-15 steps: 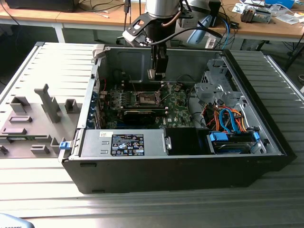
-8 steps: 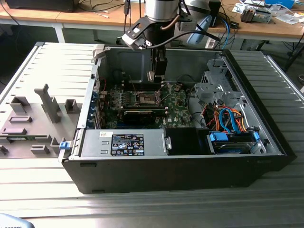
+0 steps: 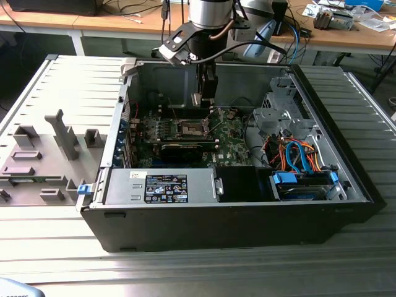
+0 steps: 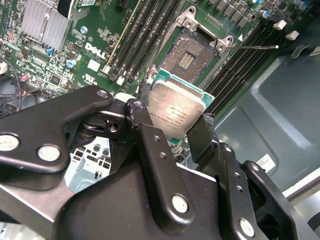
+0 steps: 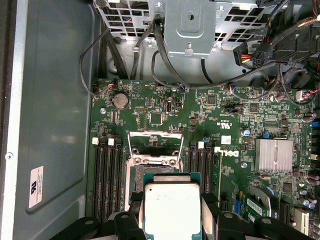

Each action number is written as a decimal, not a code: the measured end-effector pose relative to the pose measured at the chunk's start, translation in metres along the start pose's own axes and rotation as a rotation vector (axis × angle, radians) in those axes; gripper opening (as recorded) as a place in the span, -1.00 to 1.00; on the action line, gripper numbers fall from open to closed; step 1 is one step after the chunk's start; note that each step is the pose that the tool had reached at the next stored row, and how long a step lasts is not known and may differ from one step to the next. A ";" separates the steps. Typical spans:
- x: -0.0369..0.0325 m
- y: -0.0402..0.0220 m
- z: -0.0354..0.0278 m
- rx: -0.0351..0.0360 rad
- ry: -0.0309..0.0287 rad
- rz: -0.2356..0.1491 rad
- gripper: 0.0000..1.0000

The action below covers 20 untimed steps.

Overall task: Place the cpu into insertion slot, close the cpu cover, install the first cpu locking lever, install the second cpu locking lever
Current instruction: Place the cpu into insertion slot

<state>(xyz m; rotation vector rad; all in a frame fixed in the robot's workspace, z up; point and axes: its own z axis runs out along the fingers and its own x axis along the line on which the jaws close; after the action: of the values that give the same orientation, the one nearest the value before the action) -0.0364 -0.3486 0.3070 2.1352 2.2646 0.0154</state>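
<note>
gripper [image 4: 172, 114] is pinching the cpu [image 4: 176, 107] between two black fingers [image 4: 150, 145], one on each of two opposite edges. the jaws are pressed onto the chip, not spread.

the cpu is lying flat in the grip, with its silvery top facing both wrist cameras and a green rim peeking out around the lid. it is square, so it is showing no long axis. in the second wrist view it is sitting parallel to the socket.

the chip is hanging off the board, just short of the insertion slot [image 4: 187, 55], and is not seated. the slot is lying bare with its dark centre exposed. the cpu cover [image 5: 153, 141] is standing swung up at the slot's far edge.

black memory slots [image 5: 107, 175] are running along both sides of the socket on the green motherboard [image 5: 150, 100]. a finned heatsink [image 5: 273, 155] is sitting further off.

in the exterior view the arm is reaching down into an open computer case [image 3: 216, 216], which is lying on a ribbed metal table [image 3: 185, 272]. coloured cables [image 3: 297, 154] are bunching at the exterior view's right. wooden benches [image 3: 93, 21] are running behind.
</note>
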 end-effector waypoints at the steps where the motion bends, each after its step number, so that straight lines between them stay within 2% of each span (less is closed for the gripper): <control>1: 0.0000 0.0000 0.0001 0.0000 0.0000 0.000 0.09; 3: 0.0001 -0.0001 0.0039 0.0000 0.0000 0.000 0.09; 8: 0.0001 -0.0001 0.0050 0.0000 -0.0002 0.000 0.09; 9: 0.0002 -0.0004 0.0154 0.0005 -0.0076 0.000 0.09; 10: 0.0003 -0.0006 0.0222 0.0006 -0.0094 0.000 0.09; 20: 0.0004 -0.0007 0.0252 0.0007 -0.0104 0.000 0.09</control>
<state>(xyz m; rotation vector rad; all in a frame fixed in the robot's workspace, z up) -0.0364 -0.3486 0.2817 2.1302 2.2596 0.0035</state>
